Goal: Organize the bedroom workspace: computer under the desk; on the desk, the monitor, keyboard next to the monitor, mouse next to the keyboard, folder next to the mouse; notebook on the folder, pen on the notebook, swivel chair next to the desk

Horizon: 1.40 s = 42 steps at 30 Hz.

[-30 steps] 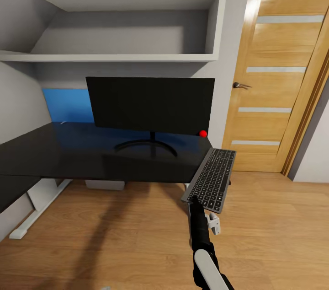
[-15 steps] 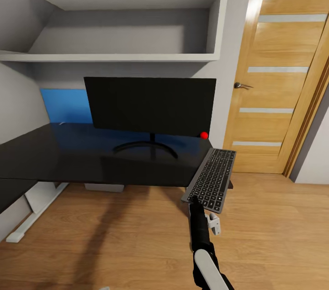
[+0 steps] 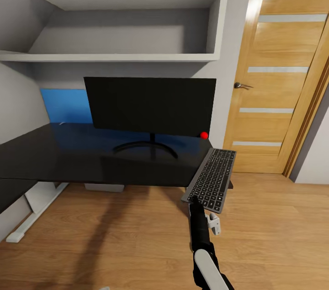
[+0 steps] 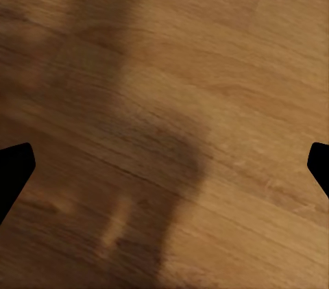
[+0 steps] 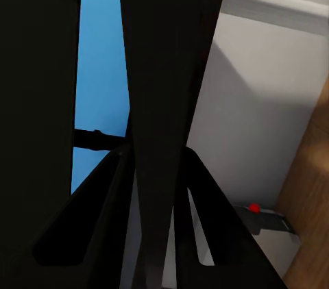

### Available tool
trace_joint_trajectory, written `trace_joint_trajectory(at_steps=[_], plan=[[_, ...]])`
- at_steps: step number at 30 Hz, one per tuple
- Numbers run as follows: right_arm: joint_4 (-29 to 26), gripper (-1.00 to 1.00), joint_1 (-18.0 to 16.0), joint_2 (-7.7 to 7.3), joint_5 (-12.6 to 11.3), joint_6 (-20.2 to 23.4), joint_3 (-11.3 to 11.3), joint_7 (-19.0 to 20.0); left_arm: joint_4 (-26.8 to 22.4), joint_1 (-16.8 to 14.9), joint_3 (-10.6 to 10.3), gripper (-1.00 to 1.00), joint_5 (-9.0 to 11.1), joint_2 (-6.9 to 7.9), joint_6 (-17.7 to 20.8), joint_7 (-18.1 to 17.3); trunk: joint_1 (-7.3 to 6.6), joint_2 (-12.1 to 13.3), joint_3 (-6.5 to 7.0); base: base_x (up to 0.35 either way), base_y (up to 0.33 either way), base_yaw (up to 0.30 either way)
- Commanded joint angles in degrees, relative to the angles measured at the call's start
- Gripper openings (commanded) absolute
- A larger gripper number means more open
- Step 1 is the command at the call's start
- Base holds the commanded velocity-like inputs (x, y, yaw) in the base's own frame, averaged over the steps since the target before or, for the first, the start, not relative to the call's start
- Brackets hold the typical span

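The monitor (image 3: 151, 104) stands on the glossy black desk (image 3: 68, 153), its red dot at the lower right corner. The slim dark-grey keyboard (image 3: 212, 179) hangs in the air just off the desk's right end, slanting away from me. My right gripper (image 3: 194, 201) is shut on its near short edge. In the right wrist view the keyboard (image 5: 171, 97) shows edge-on as a dark slab between the fingers (image 5: 89, 220), with the monitor (image 5: 34, 97) beside it. My left gripper (image 4: 164, 166) is open over bare wood floor, fingertips (image 4: 14, 169) wide apart.
White wall shelves (image 3: 123, 56) overhang the desk, and a blue wall panel (image 3: 66, 106) sits behind the monitor. An oak door (image 3: 278, 75) stands at the right. A low grey box (image 3: 104, 186) lies under the desk. A white desk leg (image 3: 39, 210) is at the left.
The whole picture shifted slightly a second ago as the camera moved. The keyboard stays held in my right gripper in the same pose, and nothing has moved in the last half second.
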Motion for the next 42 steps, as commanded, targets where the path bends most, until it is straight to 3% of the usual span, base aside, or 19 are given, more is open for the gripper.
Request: trace_joint_trajectory(at_steps=[1, 8, 9, 31, 42], plan=[[-0.01, -1.00, -0.04, 0.00, -0.49, -0.30, 0.09, 0.30, -0.16, 0.01, -0.13, 1.00, 0.29, 0.03, 0.26, 0.37, 0.00, -0.03, -0.05, 0.000, 0.000, 0.000], [-0.04, -1.00, -0.04, 0.00, -0.47, -0.28, 0.09, 0.30, -0.16, 0.01, -0.11, 1.00, 0.29, 0.03, 0.26, 0.37, 0.00, -0.03, -0.05, 0.000, 0.000, 0.000], [-0.05, 1.00, -0.04, 0.00, -0.47, -0.30, 0.09, 0.30, -0.16, 0.01, -0.11, 1.00, 0.29, 0.03, 0.26, 0.37, 0.00, -0.03, -0.05, 0.000, 0.000, 0.000], [0.52, 1.00, -0.04, 0.00, -0.44, -0.36, 0.07, 0.34, -0.16, 0.01, -0.05, 1.00, 0.29, 0.03, 0.26, 0.37, 0.00, -0.03, -0.05, -0.001, 0.000, 0.000], [1.02, 1.00, -0.04, 0.00, -0.47, -0.36, 0.04, 0.38, -0.16, 0.01, -0.05, 1.00, 0.29, 0.03, 0.26, 0.37, 0.00, -0.03, -0.05, -0.132, 0.000, 0.000]])
